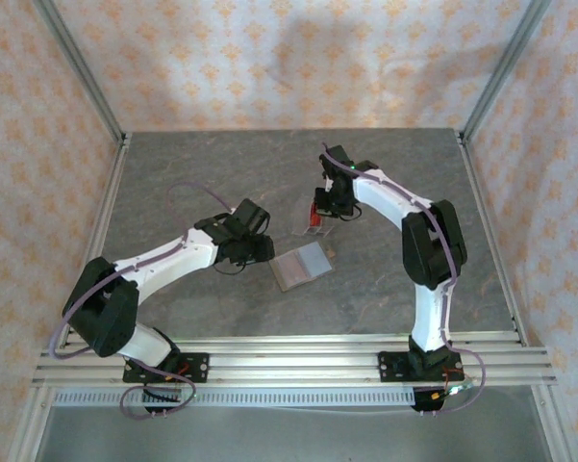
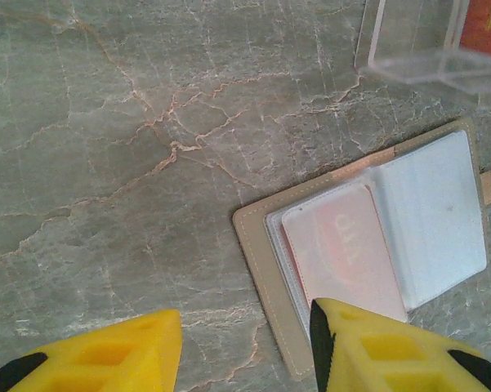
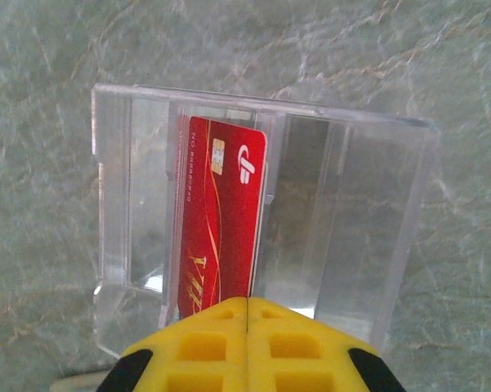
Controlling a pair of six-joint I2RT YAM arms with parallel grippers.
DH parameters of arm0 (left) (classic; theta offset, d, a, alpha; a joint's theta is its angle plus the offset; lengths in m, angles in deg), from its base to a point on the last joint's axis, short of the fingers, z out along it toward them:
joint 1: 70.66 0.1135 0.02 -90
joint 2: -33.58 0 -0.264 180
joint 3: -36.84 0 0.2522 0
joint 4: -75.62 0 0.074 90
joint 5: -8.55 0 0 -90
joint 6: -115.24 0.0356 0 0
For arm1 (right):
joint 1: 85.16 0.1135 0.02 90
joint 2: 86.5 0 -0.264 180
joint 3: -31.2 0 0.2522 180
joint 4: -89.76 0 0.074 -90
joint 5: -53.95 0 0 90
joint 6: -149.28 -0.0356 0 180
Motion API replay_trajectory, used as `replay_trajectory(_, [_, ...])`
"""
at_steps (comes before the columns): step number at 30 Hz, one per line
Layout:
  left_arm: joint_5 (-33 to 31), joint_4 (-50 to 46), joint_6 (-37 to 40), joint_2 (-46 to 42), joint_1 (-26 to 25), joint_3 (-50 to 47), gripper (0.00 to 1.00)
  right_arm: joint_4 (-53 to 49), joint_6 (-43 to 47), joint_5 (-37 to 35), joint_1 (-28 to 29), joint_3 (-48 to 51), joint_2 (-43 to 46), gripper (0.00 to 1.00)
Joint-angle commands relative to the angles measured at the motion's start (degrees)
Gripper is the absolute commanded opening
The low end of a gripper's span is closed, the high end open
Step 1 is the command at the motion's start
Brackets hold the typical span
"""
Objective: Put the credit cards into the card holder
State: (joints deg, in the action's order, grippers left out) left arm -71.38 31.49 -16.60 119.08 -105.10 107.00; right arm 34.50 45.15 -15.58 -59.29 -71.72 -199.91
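The left hand (image 2: 245, 359) hangs open low over the tabletop (image 2: 106, 163), one yellow finger (image 2: 90, 359) over bare stone and the other over the near corner of the card holder (image 2: 441, 220). The card holder lies spread flat, its clear sleeves up, and one reddish card (image 2: 343, 253) shows faintly through a sleeve.

Just beyond it stands a clear slotted rack (image 3: 351, 204), and a red credit card (image 3: 220, 220) stands on edge in one of its slots. The right hand (image 3: 247, 314) is closed on the near edge of that card; the edge runs in under the fingertips where they meet.

The step in hand looks like drawing the card out of the rack. It should be pulled straight along the slot, since a tilt would jam it against the clear walls or drag the light rack with it. The pinch is thin and close to the edge, so a slow pull is safer.

Rack and card holder sit close together, so the carry is short. The open left hand hangs over the holder's corner and may crowd the approach; it could equally pin the holder flat while the card goes in.
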Motion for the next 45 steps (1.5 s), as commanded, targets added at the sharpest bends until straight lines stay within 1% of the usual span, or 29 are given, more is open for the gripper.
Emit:
replay_trajectory(1, [-0.49, -1.64, 1.59, 1.45, 0.51, 2.51, 0.46, -6.11, 3.60, 2.07, 1.00, 3.00, 2.05, 0.00])
replay_trajectory(4, [-0.06, -1.71, 2.11, 2.99, 0.59, 4.05, 0.47, -5.97, 4.55, 2.71, 1.48, 5.36, 3.72, 0.00])
replay_trajectory(8, [0.81, -1.30, 2.95, 7.47, 0.68, 8.00, 0.47, -4.28, 4.42, 1.31, 1.49, 7.58, 5.74, 0.00])
replay_trajectory(15, [4.46, -0.17, 4.13, 16.37, 0.68, 17.37, 0.47, -3.32, 3.48, 3.14, 1.46, 6.08, 6.41, 0.00])
replay_trajectory(23, [5.15, -0.65, 5.17, 27.01, 0.59, 25.36, 0.46, -4.01, 3.36, 5.21, 1.45, 5.05, 7.57, 0.00])
replay_trajectory(26, [4.67, -1.12, 5.20, 29.62, 0.59, 27.05, 0.46, -4.08, 3.31, 5.23, 1.38, 5.04, 8.25, 0.00])
replay_trajectory(32, [3.05, -1.26, 4.80, 31.46, 0.60, 27.18, 0.45, -4.62, 3.32, 6.73, 1.14, 4.14, 9.25, 0.00])
replay_trajectory(41, [3.13, -0.35, 4.21, 32.81, 0.58, 26.30, 0.45, -4.57, 2.65, 9.75, 0.22, 3.51, 9.25, 0.00])
replay_trajectory(45, [3.03, -0.31, 4.14, 32.98, 0.58, 26.22, 0.45, -4.98, 2.68, 8.90, -0.24, 3.53, 10.00, 0.00])
